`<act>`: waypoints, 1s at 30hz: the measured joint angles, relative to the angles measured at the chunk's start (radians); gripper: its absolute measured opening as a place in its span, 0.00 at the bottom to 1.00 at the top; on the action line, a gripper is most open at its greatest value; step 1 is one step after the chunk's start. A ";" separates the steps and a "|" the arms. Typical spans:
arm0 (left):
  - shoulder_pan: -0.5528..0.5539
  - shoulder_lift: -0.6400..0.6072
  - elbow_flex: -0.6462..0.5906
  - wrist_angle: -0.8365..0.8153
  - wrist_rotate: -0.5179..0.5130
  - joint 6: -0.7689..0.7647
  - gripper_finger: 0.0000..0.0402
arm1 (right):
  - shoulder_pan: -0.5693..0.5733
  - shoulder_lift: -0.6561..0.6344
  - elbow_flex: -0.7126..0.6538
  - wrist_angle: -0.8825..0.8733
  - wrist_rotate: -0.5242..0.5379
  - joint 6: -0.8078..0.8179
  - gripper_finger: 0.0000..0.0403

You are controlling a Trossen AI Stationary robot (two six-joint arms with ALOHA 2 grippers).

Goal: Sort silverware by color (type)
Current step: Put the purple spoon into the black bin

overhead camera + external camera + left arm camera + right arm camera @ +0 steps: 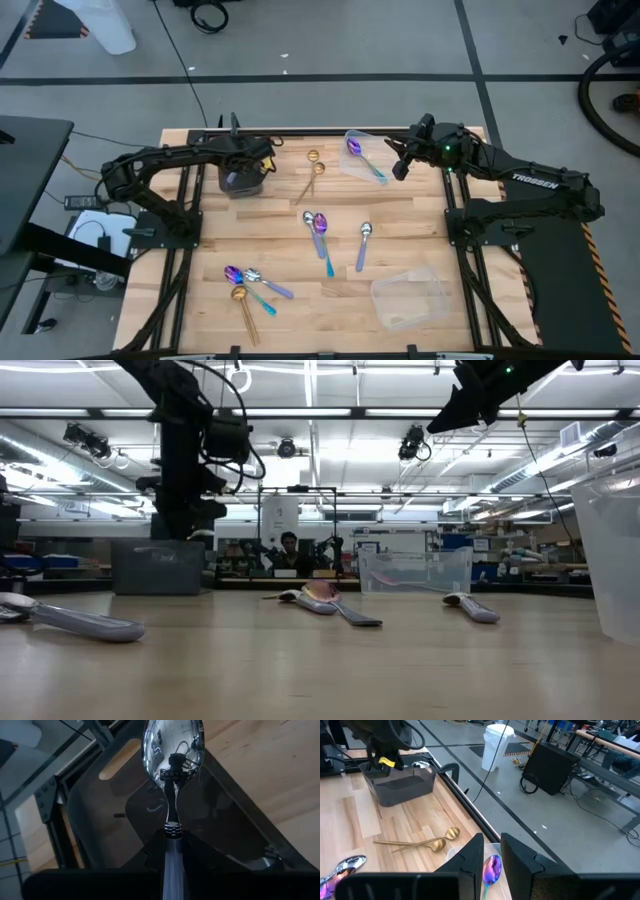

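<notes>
My left gripper (247,166) hangs over the dark grey tray (240,182) at the table's far left. It is shut on a shiny silver spoon (172,750). My right gripper (398,168) hovers high beside a clear container (360,158) at the far right. Its fingers stand slightly apart and hold nothing. An iridescent spoon (491,867) with a teal handle lies in that container, seen through the gap between the fingers. Two gold spoons (312,172) lie flat on the table between tray and container. My left gripper pinches the silver spoon's handle (172,831) between its two fingers, just behind a small ring on the neck. The fingers lie along the spoon, slanting down from above. The bowl (172,755) sticks out past the fingertips over the tray, the back facing the wrist camera.
Silver and iridescent spoons (318,225) lie mid-table, with a silver one (364,240) to their right. A cluster with a gold spoon (245,285) lies near the front left. A second clear container (408,298) stands front right. A person sits beyond the table (290,550).
</notes>
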 joint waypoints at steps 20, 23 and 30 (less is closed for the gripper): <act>0.108 0.002 -0.152 0.229 0.106 0.027 0.13 | 0.000 0.000 0.000 0.010 -0.018 0.000 0.19; 0.125 0.002 -0.152 0.229 0.151 0.026 0.13 | 0.000 0.000 0.000 0.011 -0.018 0.000 0.19; 0.149 0.002 -0.152 0.229 0.252 0.025 0.13 | 0.000 0.000 0.000 0.011 -0.018 0.000 0.19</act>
